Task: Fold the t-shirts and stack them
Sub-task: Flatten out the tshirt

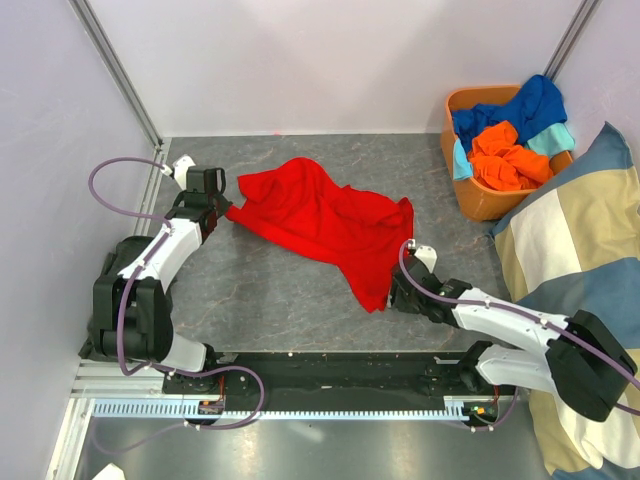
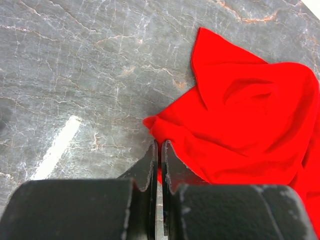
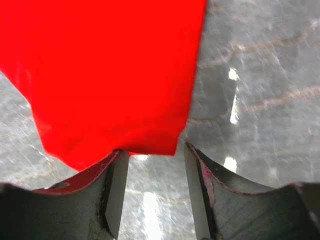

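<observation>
Parted right end effector point(image 3: 154, 150) is set just before the red t-shirt point(image 3: 110, 75) hem; left end effector point(image 2: 160, 146) is clamped on its corner.

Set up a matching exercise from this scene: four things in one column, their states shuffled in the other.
1. red t-shirt
2. left gripper
3. right gripper
4. orange basket

A. open, at a hem corner
B. holds the piled t-shirts
C. loosely spread out
D. shut on a cloth edge

Pairs: 1-C, 2-D, 3-A, 4-B
</observation>
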Robot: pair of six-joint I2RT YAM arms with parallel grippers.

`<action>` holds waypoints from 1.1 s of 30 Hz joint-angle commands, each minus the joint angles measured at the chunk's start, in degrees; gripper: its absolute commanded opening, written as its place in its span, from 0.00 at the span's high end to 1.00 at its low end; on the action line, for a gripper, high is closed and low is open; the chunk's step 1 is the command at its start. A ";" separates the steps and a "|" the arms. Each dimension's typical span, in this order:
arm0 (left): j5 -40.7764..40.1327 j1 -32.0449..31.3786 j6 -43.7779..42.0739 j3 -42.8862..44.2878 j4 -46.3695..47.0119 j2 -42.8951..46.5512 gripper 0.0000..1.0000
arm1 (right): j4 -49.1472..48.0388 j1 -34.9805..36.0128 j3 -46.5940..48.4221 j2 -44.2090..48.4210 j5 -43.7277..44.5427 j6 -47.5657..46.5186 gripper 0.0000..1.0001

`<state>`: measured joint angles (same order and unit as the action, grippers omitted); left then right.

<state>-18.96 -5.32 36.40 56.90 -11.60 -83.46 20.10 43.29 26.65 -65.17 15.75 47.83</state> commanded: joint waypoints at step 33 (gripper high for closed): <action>7.18 0.93 -4.05 -2.33 -2.19 13.40 0.98 | 10.83 0.83 22.81 18.23 9.21 -11.70 1.00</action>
<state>-14.87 -4.84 36.21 53.25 -12.40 -75.00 26.87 44.03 40.32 -48.69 19.49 40.99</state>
